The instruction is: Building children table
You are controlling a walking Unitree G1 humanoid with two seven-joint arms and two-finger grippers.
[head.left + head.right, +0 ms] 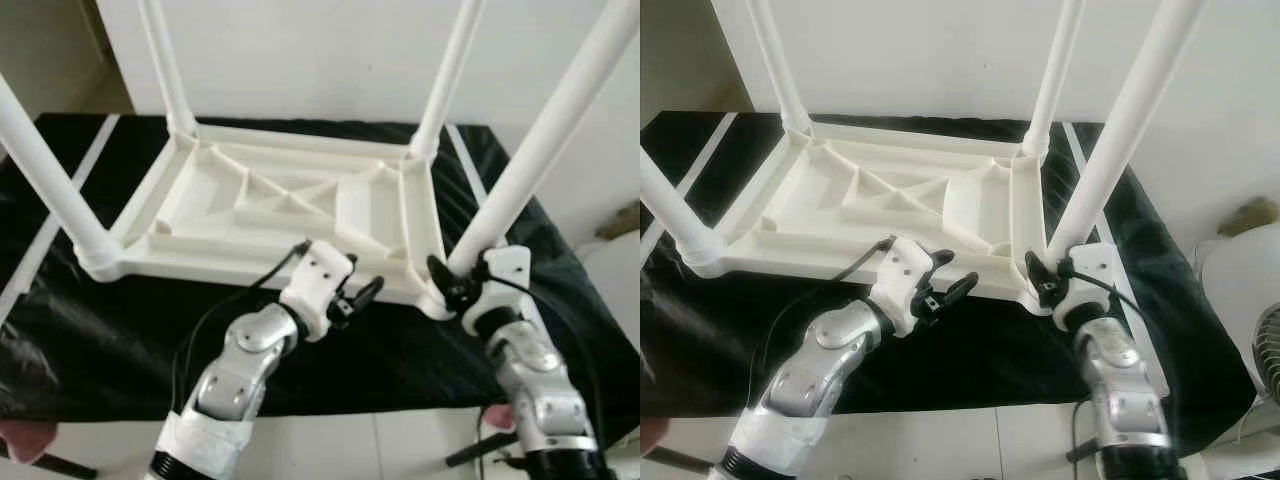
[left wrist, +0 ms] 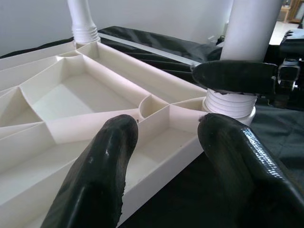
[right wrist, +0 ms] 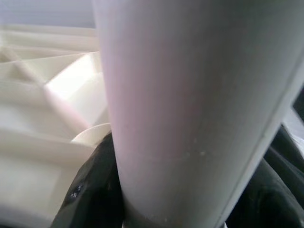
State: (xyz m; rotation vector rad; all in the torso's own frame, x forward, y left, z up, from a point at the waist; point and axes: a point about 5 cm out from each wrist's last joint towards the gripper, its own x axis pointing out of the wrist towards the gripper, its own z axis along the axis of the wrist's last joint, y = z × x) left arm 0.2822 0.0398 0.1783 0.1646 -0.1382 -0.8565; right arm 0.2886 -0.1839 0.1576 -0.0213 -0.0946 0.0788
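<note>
A white plastic children's table [image 1: 280, 205] lies upside down on a black cloth, its ribbed underside facing up. Four white legs stand up from its corners. My right gripper [image 1: 457, 285] is shut on the base of the near right leg [image 1: 540, 150], just above the threaded socket; in the right wrist view that leg [image 3: 190, 95] sits tight between the black fingers. My left gripper [image 1: 358, 297] is open at the table's near edge, a little left of that corner, with nothing between its fingers [image 2: 107, 161].
The black cloth [image 1: 110, 330] covers a low surface with pale stripes along both sides. A white wall rises right behind it. A fan [image 1: 1265, 350] and a white object stand at the right. Pale tiled floor lies along the near edge.
</note>
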